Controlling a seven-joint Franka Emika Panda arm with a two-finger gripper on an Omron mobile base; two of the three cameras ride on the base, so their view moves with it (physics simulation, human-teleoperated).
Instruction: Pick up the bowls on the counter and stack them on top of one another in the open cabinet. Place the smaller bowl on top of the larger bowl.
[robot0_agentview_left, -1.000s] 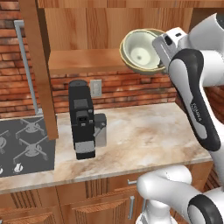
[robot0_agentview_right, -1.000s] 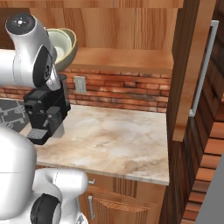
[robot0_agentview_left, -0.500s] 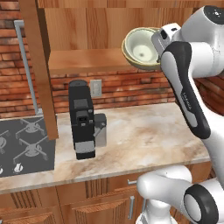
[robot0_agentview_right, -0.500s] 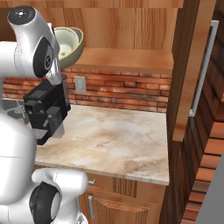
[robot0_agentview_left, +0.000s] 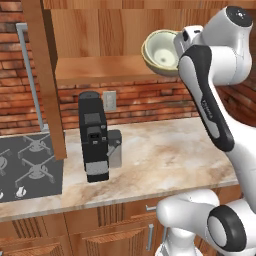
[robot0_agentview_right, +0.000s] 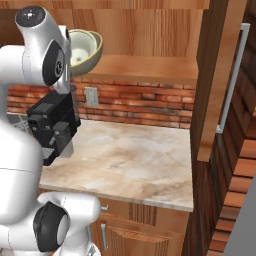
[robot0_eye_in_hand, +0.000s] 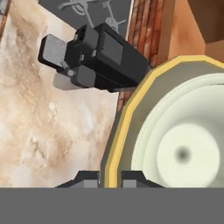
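Note:
My gripper (robot0_eye_in_hand: 109, 177) is shut on the rim of the larger bowl (robot0_eye_in_hand: 175, 140), which is olive-tan outside and grey-olive inside. The bowl (robot0_agentview_left: 161, 51) hangs tilted on its side in the air, its opening facing out, at the right front edge of the open cabinet's shelf (robot0_agentview_left: 100, 70). In the right base view the bowl (robot0_agentview_right: 85, 47) shows just left of the shelf (robot0_agentview_right: 150, 67), partly behind my arm. The smaller bowl sits inside the larger one. Below lies the beige marbled counter (robot0_agentview_left: 165, 160).
A black coffee machine (robot0_agentview_left: 95, 135) stands on the counter under the shelf, beside the dark stove top (robot0_agentview_left: 27, 165). The cabinet door (robot0_agentview_left: 45, 75) with its steel bar handle (robot0_agentview_left: 30, 75) hangs open at the left. Another open door (robot0_agentview_right: 215, 75) stands at the right.
My arm's elbow has swung up and over. The held bowl has drifted slightly toward the shelf, and the grip on it is unchanged.

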